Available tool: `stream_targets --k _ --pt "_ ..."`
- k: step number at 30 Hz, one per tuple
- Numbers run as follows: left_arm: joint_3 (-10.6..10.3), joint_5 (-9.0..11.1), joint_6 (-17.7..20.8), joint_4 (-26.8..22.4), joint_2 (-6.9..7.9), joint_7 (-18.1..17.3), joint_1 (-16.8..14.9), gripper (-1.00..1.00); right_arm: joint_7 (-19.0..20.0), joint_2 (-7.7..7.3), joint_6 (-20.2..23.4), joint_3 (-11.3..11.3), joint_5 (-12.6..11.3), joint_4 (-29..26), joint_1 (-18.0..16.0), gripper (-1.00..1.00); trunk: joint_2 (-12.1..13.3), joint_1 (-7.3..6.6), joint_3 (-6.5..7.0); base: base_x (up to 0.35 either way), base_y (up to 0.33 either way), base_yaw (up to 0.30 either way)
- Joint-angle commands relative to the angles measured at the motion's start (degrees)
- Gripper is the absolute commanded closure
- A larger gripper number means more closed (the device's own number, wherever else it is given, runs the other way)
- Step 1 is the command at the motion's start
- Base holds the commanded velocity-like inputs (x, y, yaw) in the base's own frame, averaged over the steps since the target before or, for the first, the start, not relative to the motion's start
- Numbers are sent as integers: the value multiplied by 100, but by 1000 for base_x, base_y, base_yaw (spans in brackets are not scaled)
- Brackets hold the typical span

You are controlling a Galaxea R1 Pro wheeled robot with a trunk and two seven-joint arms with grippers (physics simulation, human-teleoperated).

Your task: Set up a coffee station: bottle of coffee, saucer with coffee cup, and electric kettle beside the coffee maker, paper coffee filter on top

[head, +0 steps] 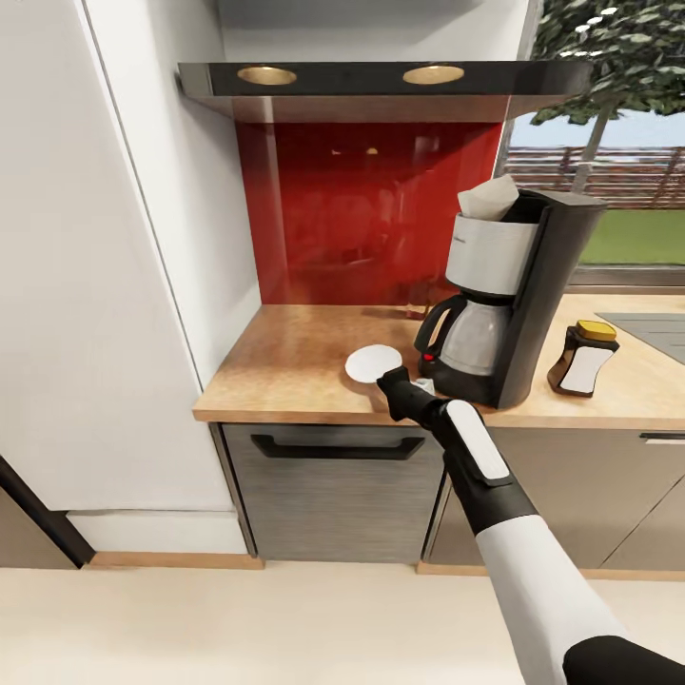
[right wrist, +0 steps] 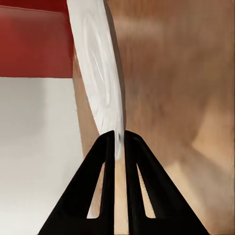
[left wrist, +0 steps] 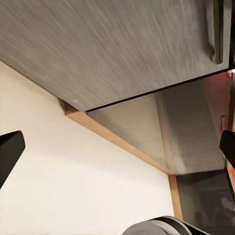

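Right gripper [head: 388,379]: fingers pressed together on the rim of the saucer [head: 373,364]; in the right wrist view the two black fingers [right wrist: 105,161] pinch the edge of the white disc [right wrist: 100,73], which is seen edge-on
Saucer position: over the kitchen countertop [head: 285,366], just to the left of the coffee maker [head: 514,295]; whether it rests on the wood or hangs just above it I cannot tell
Left gripper [left wrist: 117,147]: fingertips [left wrist: 10,149] wide apart at opposite edges of the wrist view, nothing between them; it faces a grey brushed drawer front [left wrist: 98,44], a wooden plinth [left wrist: 112,134] and the pale floor [left wrist: 63,181]
Coffee maker: upright on the countertop, glass carafe [head: 471,338] with black handle seated in it
Paper coffee filter [head: 490,200]: off-white, sticking up from the top of the silver basket
Bottle of coffee [head: 582,359]: on the countertop just right of the machine, yellow cap, leaning slightly
Surroundings: red backsplash [head: 371,209] behind the counter, dark hood [head: 381,86] with two round lights above, tall white cabinet [head: 95,266] at the left, edge of the sink [head: 652,328] at the far right
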Motion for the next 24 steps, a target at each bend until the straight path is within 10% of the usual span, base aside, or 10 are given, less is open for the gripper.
stream_targets --k 1,24 --pt "16 -13 6 2 0 -16 -4 -100 -337 15 -157 0 -283 372 -2 100 -2 0 -7 0 0 0" --pt "16 -15 7 2 -10 -16 -4 -100 -770 24 -397 4 -605 86 -44 100 -2 0 -7 0 0 0"
